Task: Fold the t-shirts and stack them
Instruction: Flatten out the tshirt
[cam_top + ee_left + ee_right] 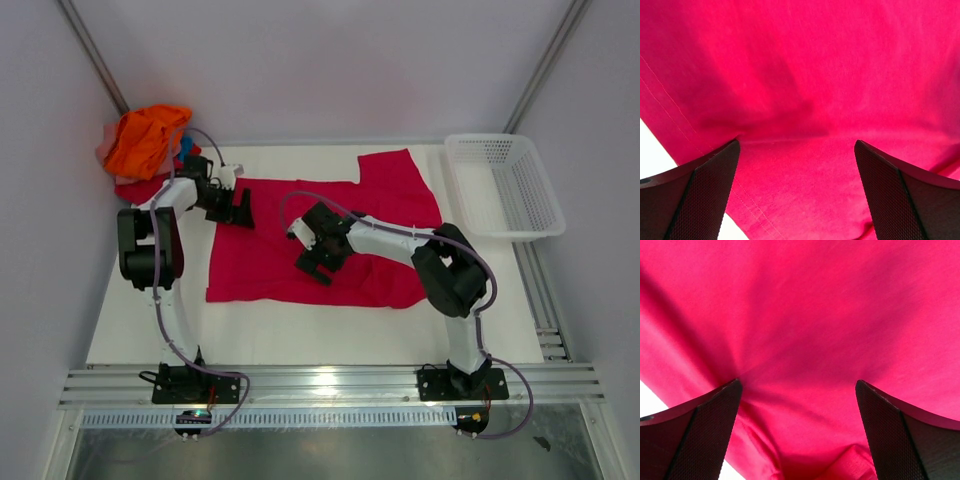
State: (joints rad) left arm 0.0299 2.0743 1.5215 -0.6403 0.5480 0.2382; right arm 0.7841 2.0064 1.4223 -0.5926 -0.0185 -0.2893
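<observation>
My right gripper (312, 262) hangs nearest, jaws spread wide, low over the middle of the crimson t-shirt (250, 270) — placed, I judge, to pinch up a fold. Further out, the left gripper (238, 212) is just as wide over the shirt's left edge. The shirt lies flat on the table, mildly creased. Beyond it, the unfolded t-shirts (145, 140) sit heaped far left — white basket (500, 190) far right.

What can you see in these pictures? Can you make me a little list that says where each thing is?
Red shirt: spread out on the table
Left gripper: open, at the shirt's far left corner
Right gripper: open, over the shirt's middle
Pile of shirts: bunched in the far left corner, orange on top
Basket: white, at the far right, beside the shirt
</observation>
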